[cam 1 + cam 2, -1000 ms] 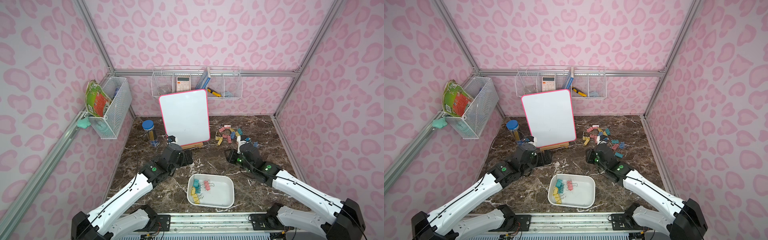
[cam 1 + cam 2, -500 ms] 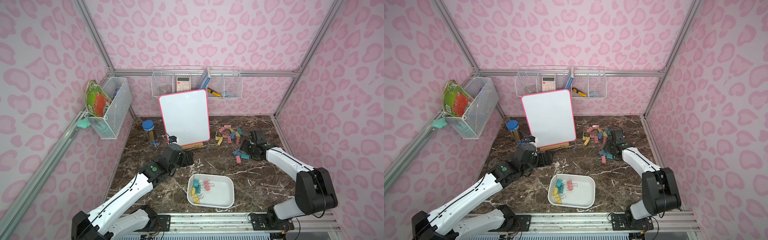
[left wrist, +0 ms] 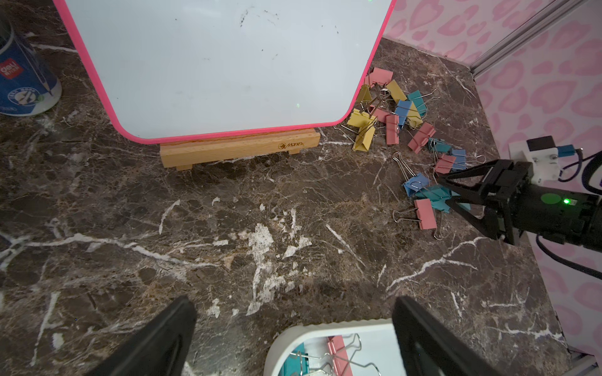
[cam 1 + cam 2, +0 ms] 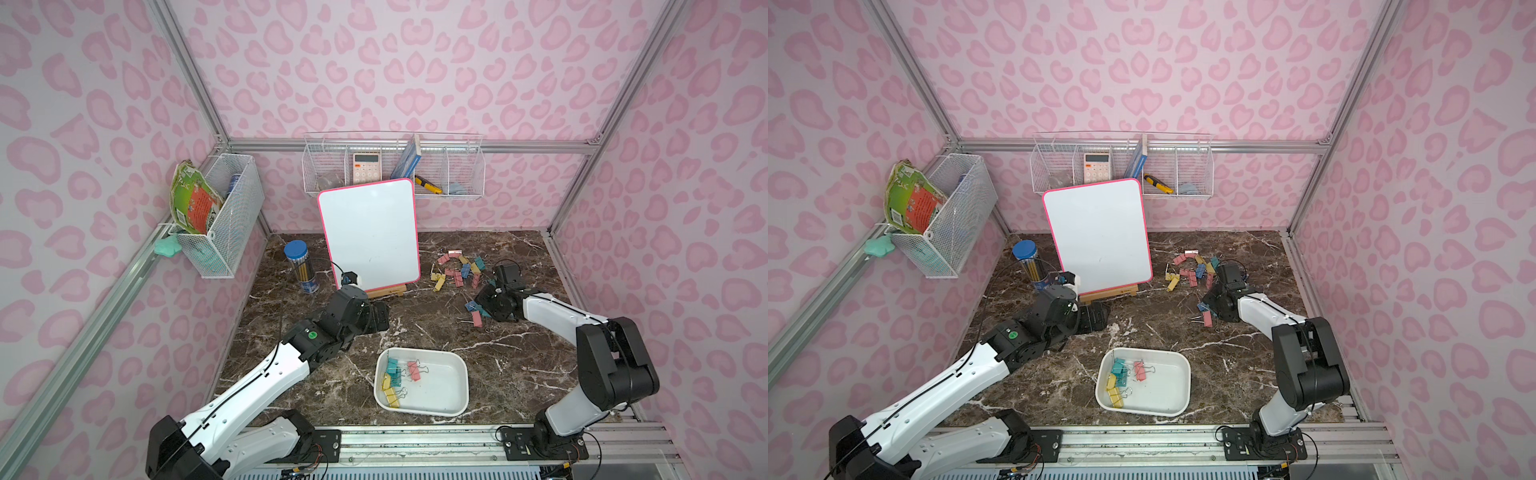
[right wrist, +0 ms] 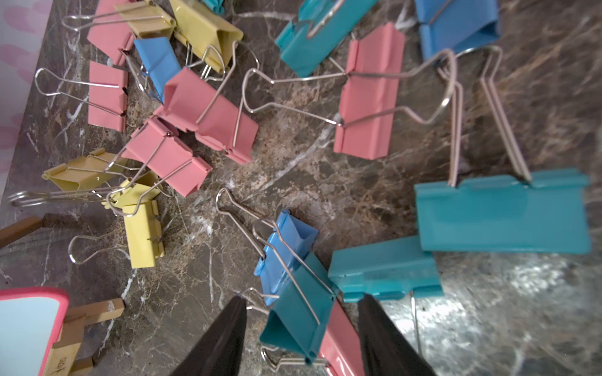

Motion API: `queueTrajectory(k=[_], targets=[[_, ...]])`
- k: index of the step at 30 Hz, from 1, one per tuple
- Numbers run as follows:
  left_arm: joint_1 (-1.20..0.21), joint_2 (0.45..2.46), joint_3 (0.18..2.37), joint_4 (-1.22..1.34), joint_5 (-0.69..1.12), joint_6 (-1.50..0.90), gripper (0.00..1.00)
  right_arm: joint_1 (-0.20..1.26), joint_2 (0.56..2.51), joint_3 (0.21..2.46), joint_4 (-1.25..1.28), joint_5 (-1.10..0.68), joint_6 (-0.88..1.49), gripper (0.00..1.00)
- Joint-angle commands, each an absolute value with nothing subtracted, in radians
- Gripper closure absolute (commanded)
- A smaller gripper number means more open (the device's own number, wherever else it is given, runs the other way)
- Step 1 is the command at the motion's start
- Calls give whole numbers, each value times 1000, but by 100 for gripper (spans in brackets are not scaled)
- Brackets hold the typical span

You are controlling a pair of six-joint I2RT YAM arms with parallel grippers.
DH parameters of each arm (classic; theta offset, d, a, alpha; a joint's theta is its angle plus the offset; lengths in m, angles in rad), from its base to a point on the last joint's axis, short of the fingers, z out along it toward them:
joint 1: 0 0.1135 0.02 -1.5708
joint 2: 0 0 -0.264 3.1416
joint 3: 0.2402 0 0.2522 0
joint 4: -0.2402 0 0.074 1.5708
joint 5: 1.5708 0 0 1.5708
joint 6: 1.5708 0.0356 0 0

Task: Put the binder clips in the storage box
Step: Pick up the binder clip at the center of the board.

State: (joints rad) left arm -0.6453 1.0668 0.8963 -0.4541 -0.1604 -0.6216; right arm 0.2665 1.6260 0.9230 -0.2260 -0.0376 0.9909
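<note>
We find the left pincer (image 3: 293,302) spread wide and empty, just beyond the far left corner of the storage box (image 4: 442,384). A few binder clips (image 4: 395,374) lie inside the box. The loose clips (image 4: 457,270) are heaped on the tabletop (image 4: 415,330) beyond the box, to its right. At the heap's box-side edge the right pincer (image 5: 303,298) stands parted astride a teal clip (image 5: 298,312), not pinching it. We judge the clips light, stiff and slick. Their wire handles swing and tangle, so grip across the folded body.

Pink leopard-spotted walls (image 4: 415,62), framed by aluminium rails (image 4: 519,146), enclosed a dark brown marble worktop (image 4: 436,328). White wire baskets (image 4: 465,174) hung on the back and side walls.
</note>
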Motion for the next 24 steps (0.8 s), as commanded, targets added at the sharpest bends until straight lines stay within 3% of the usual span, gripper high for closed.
queueTrajectory(k=[1, 18, 24], targets=[[-644, 1069, 899, -441, -156, -607, 1, 268, 1636, 924, -203, -52, 999, 46], [-644, 1082, 901, -404, -76, -575, 1, 268, 1514, 891, -240, -3, 949, 86], [-645, 1099, 903, -358, 4, -531, 1, 282, 1384, 878, -287, -21, 917, 92]])
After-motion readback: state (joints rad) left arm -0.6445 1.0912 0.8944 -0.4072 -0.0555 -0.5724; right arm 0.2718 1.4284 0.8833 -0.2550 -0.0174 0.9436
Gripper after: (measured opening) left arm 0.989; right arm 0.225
